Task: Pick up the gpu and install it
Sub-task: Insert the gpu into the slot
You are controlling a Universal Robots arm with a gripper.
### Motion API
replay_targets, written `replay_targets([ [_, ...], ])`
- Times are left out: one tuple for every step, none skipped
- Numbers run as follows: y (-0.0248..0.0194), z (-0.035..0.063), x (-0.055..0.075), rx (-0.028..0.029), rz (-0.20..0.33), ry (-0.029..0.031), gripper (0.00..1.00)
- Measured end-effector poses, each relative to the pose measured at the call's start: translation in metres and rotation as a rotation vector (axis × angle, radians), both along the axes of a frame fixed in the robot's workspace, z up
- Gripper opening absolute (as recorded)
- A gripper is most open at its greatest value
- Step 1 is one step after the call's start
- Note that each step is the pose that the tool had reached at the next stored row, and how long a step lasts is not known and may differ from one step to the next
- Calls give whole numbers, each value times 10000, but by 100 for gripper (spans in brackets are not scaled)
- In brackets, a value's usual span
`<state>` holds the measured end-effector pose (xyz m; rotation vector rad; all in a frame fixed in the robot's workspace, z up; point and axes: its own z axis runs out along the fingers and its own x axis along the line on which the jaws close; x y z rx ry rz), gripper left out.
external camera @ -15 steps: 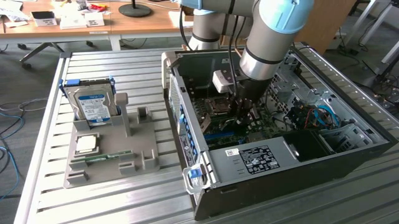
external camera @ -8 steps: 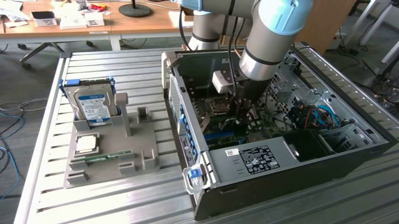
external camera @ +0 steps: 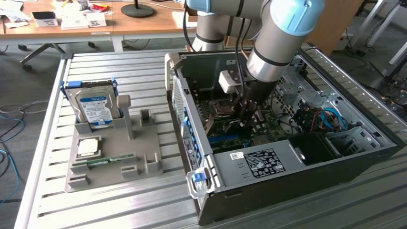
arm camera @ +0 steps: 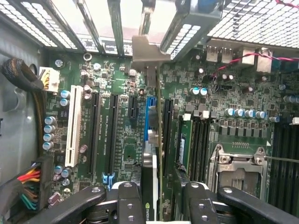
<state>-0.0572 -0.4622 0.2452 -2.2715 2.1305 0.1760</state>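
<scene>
Black-fingered and partly closed, sits the gripper [arm camera: 159, 203] astride the gpu [arm camera: 150, 179]: has the card edge-on between two fingers [arm camera: 127, 200], one clear of each face. The card stands upright on the green motherboard [arm camera: 117, 79], silver bracket [arm camera: 147, 49] at the end away from the hand, up against the perforated rear wall [arm camera: 32, 23], lower edge in line with a blue slot [arm camera: 150, 116]. Seated in that slot or just resting on it: cannot tell. Places the gpu directly below the hand, stretching away from it, with long black slots [arm camera: 112, 130] and a white slot [arm camera: 74, 126] to one side and the processor socket [arm camera: 238, 168] to the other.

From the wrist, shows the gripper and the board close up. From outside, shows instead the arm [external camera: 279, 43] reaching down into the open computer case [external camera: 286, 191], set on a slatted metal table [external camera: 127, 205], with the hand low among the parts on the board. Shows too, well apart on the exterior view's left, a grey holder [external camera: 146, 143]: a hard drive [external camera: 94, 107] with a blue label upright at its far end, a processor chip [external camera: 87, 147] and a green memory stick [external camera: 105, 161] flat at the nearer end.
</scene>
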Motion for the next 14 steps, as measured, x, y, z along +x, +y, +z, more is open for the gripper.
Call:
replay_targets([
  [1,-3,16,1,0,21,40],
  [2,-5,28,3,0,39,40],
  [3,-7,36,3,0,59,40],
  [6,-7,39,1,0,80,40],
  [10,-7,43,0,0,111,40],
  [14,-8,52,1,-1,164,40],
  [18,-8,62,1,-1,236,40],
  [21,-9,72,2,0,308,40],
  [22,-10,82,3,0,367,40],
  [22,-10,91,3,0,403,40],
  [23,-10,101,1,0,436,40],
  [23,-10,112,1,1,462,40],
  [22,-10,120,1,0,475,40],
  [22,-10,123,0,0,477,40],
])
